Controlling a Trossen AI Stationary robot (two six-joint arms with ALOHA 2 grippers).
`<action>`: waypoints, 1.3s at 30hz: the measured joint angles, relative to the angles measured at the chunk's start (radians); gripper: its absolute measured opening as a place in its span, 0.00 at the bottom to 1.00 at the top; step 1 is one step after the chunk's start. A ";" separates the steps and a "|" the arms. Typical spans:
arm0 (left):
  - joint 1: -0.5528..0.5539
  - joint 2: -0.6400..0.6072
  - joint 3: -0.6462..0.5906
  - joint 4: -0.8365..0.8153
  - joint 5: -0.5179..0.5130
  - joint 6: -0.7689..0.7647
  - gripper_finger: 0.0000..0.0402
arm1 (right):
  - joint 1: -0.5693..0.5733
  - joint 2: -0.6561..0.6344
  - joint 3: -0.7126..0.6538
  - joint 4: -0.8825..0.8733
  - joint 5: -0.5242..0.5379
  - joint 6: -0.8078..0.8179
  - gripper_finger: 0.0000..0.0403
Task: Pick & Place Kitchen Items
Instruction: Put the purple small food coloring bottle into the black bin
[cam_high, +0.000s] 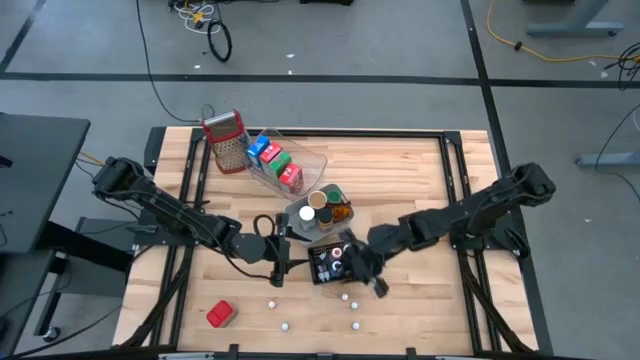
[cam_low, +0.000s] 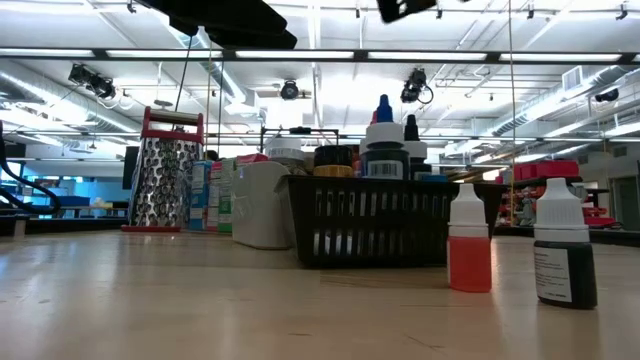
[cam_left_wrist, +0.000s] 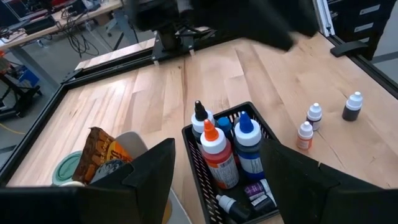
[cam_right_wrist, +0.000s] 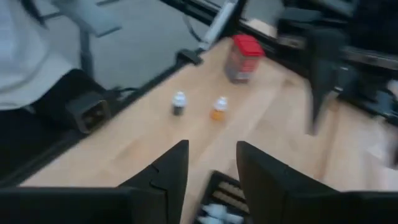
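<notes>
A black basket tray (cam_high: 328, 263) holds several small dropper bottles (cam_left_wrist: 219, 151) with white, orange and blue caps. My left gripper (cam_high: 279, 252) is open just left of it, fingers spread part way, well above the table. My right gripper (cam_high: 358, 264) hovers open over the basket's right side (cam_right_wrist: 212, 146). Loose small bottles (cam_high: 349, 300) stand upright on the table near the basket, two of them in the low view (cam_low: 468, 238). A red-lidded jar (cam_high: 220, 314) stands near the front left.
A grey tray (cam_high: 303, 212) with jars and a snack bag sits behind the basket. Farther back lies a clear tray (cam_high: 290, 165) with red, blue and green cartons, beside a metal grater (cam_high: 227, 142). The table's right half (cam_high: 440, 180) is bare wood.
</notes>
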 joint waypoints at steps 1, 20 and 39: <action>0.000 0.000 0.000 0.000 0.000 -0.001 0.61 | 0.018 0.001 -0.001 0.002 0.008 0.003 0.37; 0.000 0.000 0.000 0.010 -0.002 -0.105 0.61 | 0.202 0.222 -0.255 0.466 0.078 0.334 0.45; 0.000 0.000 0.000 0.025 -0.001 -0.133 0.61 | 0.201 0.398 -0.274 0.601 0.084 0.366 0.27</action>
